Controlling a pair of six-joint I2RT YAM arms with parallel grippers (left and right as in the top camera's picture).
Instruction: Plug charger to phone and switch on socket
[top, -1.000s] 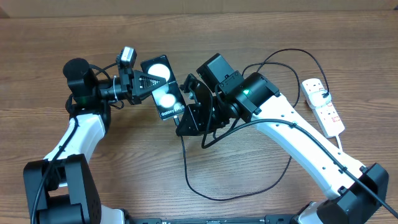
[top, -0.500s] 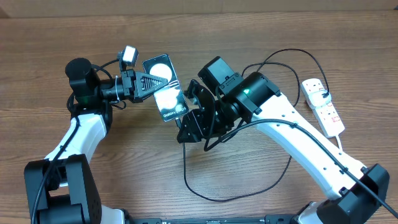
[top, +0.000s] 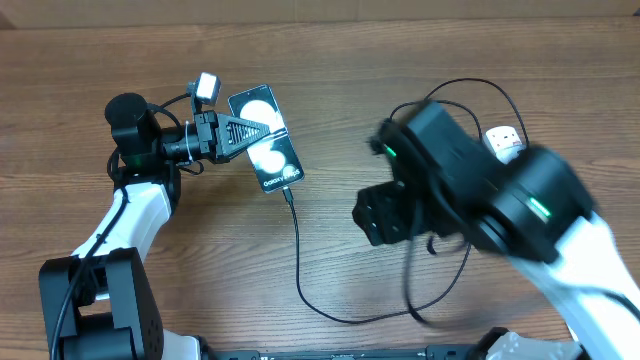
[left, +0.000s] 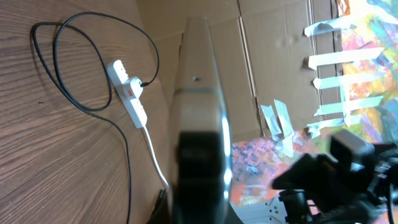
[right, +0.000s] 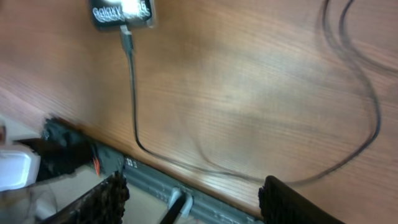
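Two arms reached over a wooden table (top: 200, 280) in the overhead view. The left claw (top: 248, 130) was clenched on the phone (top: 272, 160), left of centre toward the far side, its glossy face up with two white round spots and small white text at its near end. The charger (top: 298, 255) had its tip set in that near end. Its thin black cable ran toward the near edge, curved right in a loop and rose again under the right arm. The right claw (top: 385, 215) was a dark blur to the right of the cable, well apart from the phone, and its state could not be told from above. The socket (top: 505, 140) lay at the far right, mostly hidden behind the blurred right arm, with only its white far end showing.

In the left wrist view the phone (left: 199, 112) filled the middle as a blurred slab seen edge-on. Beyond it the socket (left: 129, 94) lay on the table, white with red switches, a black plug seated in it. The charger (left: 93, 109) looped beside it, and a cardboard wall (left: 261, 62) stood behind.

In the right wrist view the right claw (right: 193, 186) was released, its fingers (right: 109, 199) standing well apart with nothing between them. The phone (right: 121, 12) sat at the top left with the charger (right: 132, 106) plugged into its end, the cable dropping away and then sweeping right in a wide loop
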